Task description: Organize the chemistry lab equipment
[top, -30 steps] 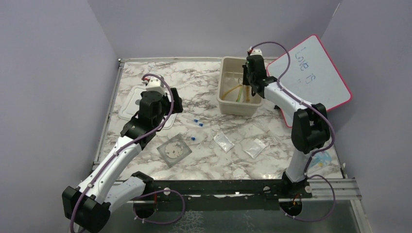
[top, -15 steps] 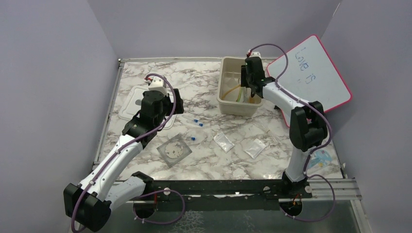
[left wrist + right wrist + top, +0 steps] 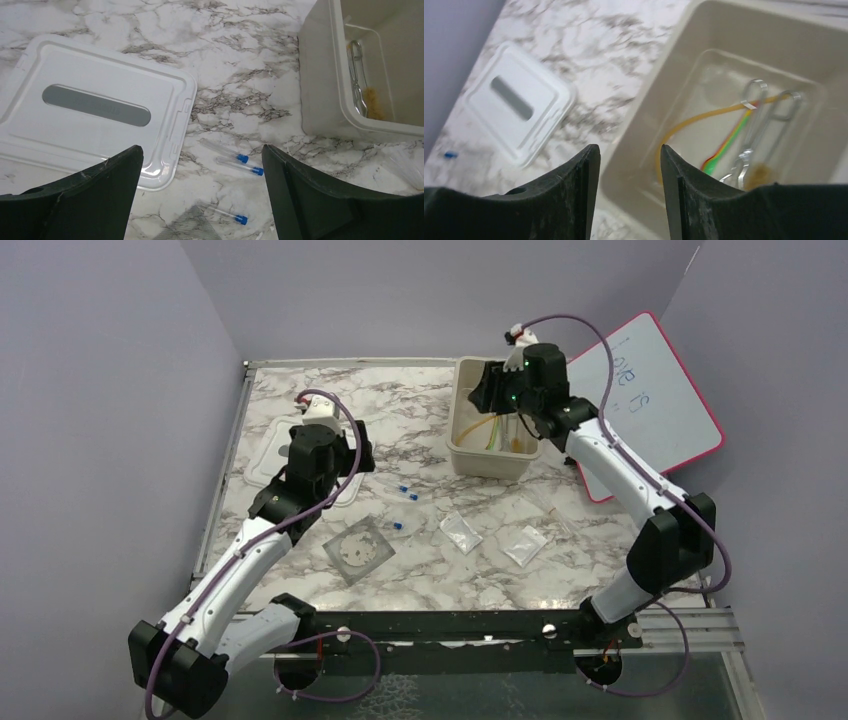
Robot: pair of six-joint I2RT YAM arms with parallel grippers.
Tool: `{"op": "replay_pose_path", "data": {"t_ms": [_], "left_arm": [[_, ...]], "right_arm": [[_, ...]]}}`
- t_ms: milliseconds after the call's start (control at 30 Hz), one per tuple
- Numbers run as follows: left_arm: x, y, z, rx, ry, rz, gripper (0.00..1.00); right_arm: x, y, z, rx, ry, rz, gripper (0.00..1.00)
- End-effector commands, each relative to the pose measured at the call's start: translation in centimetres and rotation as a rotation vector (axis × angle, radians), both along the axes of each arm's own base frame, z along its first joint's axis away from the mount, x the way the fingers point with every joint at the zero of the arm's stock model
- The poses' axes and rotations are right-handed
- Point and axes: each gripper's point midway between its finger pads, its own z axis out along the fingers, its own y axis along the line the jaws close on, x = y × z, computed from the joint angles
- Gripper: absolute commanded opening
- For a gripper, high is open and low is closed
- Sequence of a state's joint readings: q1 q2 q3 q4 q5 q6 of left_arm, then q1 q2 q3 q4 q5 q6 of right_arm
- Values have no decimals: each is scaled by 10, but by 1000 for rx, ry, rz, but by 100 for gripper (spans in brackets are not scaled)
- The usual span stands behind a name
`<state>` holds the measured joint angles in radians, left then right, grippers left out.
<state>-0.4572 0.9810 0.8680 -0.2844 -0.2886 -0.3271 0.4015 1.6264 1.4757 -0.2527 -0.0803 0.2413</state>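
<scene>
My left gripper hangs above the marble table with its jaws spread wide and nothing between them. Beneath it lie three blue-capped clear tubes. Two are close together and nearly parallel, just off the corner of the white lid. The third lies apart from that pair, beside the square wire gauze with a round white centre. The lid rests flat on the table, well apart from the beige tub. My right gripper is raised over the tub's near-left rim, tilted to look down into it. Its jaws are parted to a moderate gap and hold nothing. Inside the tub I note the amber rubber tube curving across the floor. Beside it the coloured sticks lie bundled, showing green, yellow and red. Metal tongs lie over them toward the right wall. A brownish tuft sits at the tongs' lower end, and I cannot tell what it is. Two clear plastic packets lie flat on the table in front of the tub, near each other but not touching. Neither gripper is touching them. The pink-framed whiteboard lies to the right of the tub, with part of my right arm across it.
</scene>
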Motion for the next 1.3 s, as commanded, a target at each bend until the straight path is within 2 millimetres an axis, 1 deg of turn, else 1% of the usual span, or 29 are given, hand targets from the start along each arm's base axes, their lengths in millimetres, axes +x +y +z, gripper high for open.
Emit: {"op": "replay_pose_path", "data": {"t_ms": [0,67,133,267,367,400,467,533,600,700,767,933,1067,1267], "left_arm": [[-1,19,62,-2,-144,65,91],[-4,22,80,-14,-172,75,91],[-8,24,97,-31,-197,82,91],[-15,27,121,-53,-245,72,91],[-20,27,125,-59,-253,66,91],[-21,28,125,-64,-255,68,92],[-22,27,121,-68,-246,66,91],[-22,26,116,-69,-235,62,91],[-22,26,112,-70,-224,63,91],[-21,25,106,-73,-211,62,91],[-21,23,103,-77,-204,58,92],[-20,21,99,-82,-192,54,91],[-19,21,96,-77,-185,57,92],[-20,21,94,-80,-182,56,91]], "right_arm": [[-78,78,-2,122,58,308,54],[-106,102,-18,146,115,378,55],[-130,122,-39,149,174,436,55],[-166,155,-84,139,296,505,56],[-190,181,-111,121,374,547,56],[-196,188,-124,118,406,560,56],[-210,203,-141,121,460,590,55],[-218,212,-157,117,516,586,55],[-227,221,-170,126,559,593,55],[-234,231,-186,140,607,603,57],[-230,239,-192,152,599,599,58],[-219,243,-213,132,625,525,61],[-212,246,-225,118,630,494,62],[-214,257,-237,126,664,528,64]]}}
